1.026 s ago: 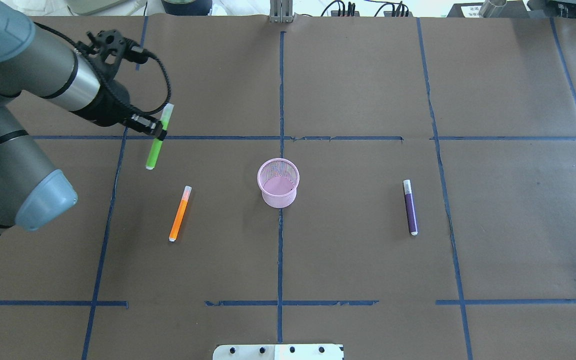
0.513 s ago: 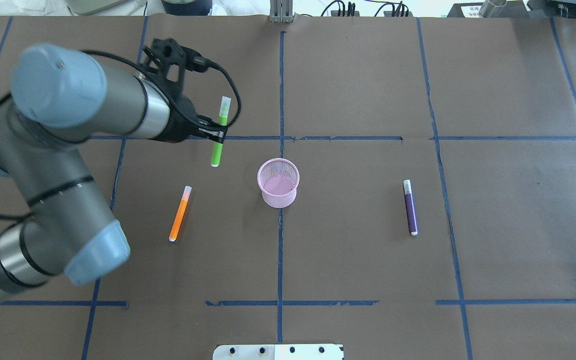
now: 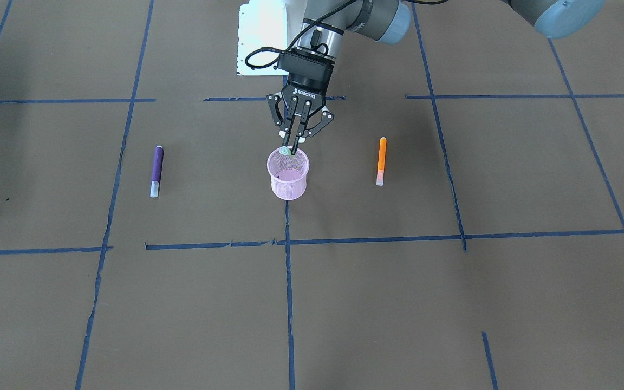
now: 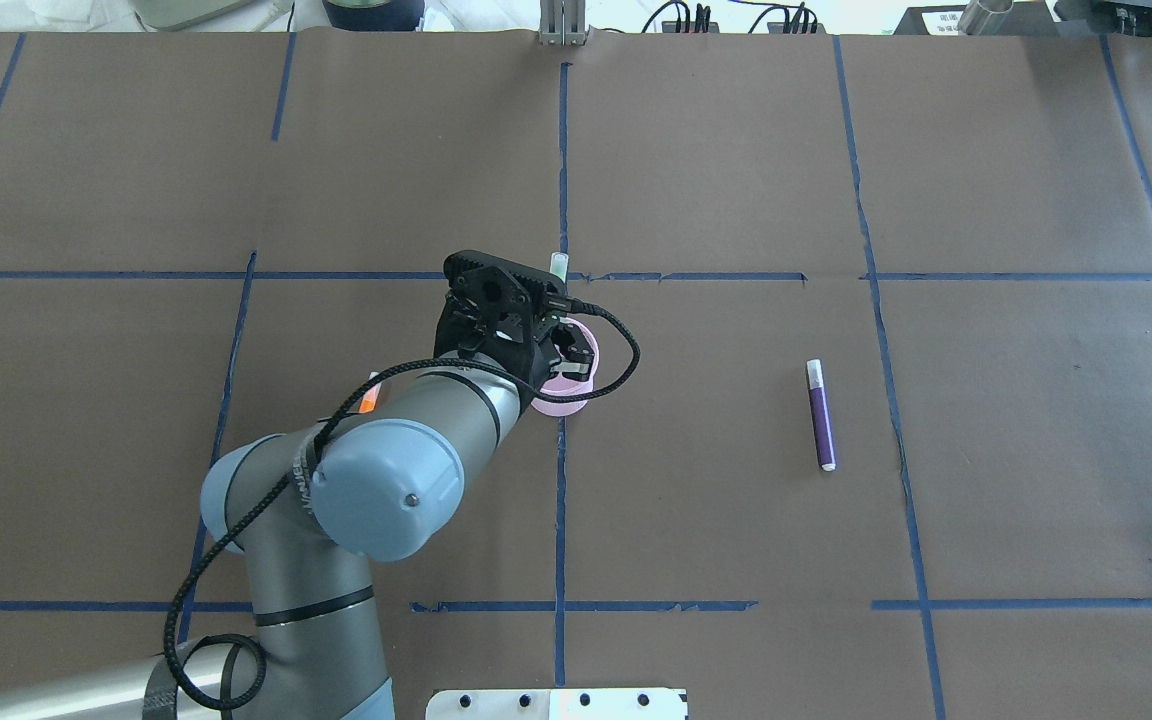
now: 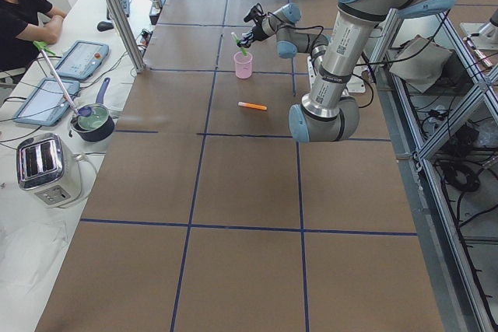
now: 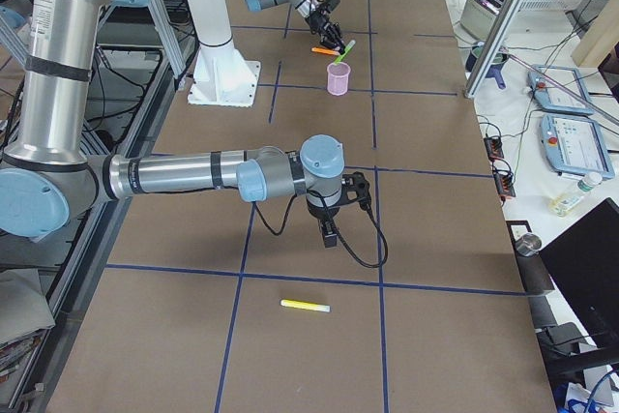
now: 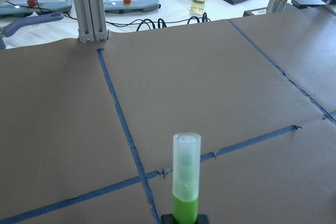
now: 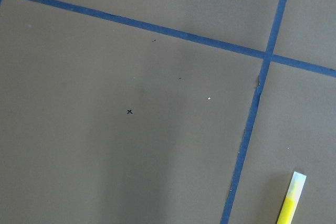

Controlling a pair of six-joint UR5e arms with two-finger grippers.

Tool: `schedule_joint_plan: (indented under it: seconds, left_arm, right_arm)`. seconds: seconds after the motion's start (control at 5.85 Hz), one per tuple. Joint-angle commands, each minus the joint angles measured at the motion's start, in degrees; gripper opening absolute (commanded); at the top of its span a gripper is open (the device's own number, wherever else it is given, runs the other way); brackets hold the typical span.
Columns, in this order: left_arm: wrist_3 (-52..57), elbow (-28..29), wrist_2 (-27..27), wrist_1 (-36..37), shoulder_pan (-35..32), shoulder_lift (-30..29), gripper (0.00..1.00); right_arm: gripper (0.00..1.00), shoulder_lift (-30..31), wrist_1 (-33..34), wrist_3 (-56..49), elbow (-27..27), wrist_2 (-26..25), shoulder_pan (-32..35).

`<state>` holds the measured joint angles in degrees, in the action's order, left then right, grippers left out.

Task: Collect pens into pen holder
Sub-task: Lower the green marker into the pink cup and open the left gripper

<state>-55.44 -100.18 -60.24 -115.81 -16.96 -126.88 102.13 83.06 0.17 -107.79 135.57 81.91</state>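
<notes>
In the front-facing view, leftmost is the thick purple pen (image 3: 156,170) with a pale cap. It lies flat on the brown paper-covered table (image 3: 453,303), well apart from the small round pink wire-mesh pen holder (image 3: 288,176) at the centre. The left claw (image 3: 291,147) hangs over the holder's far rim, pinching the thick green pen (image 3: 286,153) with a translucent cap, which shows nearly end-on here. Further right the thick orange pen (image 3: 381,161) lies flat, also well apart from the holder.

The step in hand looks like dropping in the first pen, since the holder's floor appears bare. The next move calls for bringing the green pen's lower end inside the narrow mouth and then spreading the claw. The light cup should not be nudged.

In the overhead view the wrist covers the claw, much of the holder and all but a sliver of the orange pen. Only the green pen's cap tip shows there, so the pinch is plainer from the front. The side views add that the pen is tilted, its lower end just above the mouth.

The exterior left, exterior right and right wrist views show a thick yellow pen (image 6: 305,306) lying near the right claw (image 6: 331,237). I cannot tell whether that claw is spread or pressed together.
</notes>
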Motion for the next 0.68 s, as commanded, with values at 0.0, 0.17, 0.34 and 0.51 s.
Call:
schedule_joint_plan:
  seconds: [0.0,0.17,0.34,0.51]
  left_arm:
    - [-0.5,4.3,1.7,-4.5,0.9,-0.4,0.36]
    - [-3.5,6.2,1.5,-13.0,1.6,0.0,0.99]
    - [-3.4,6.0,1.3,-12.5,1.4,0.0,1.00]
    - [-3.2,4.7,0.0,-9.1,0.2,-0.1,1.00]
  right_arm:
    - [1.00,0.0,-0.1,0.0,-0.1,0.0,0.0]
    - [1.00,0.0,-0.1,-0.1,0.0,0.0,0.0]
    - [1.00,0.0,-0.1,-0.2,0.4,-0.3,0.0]
    - [1.00,-0.1,-0.1,-0.2,1.8,-0.5,-0.1]
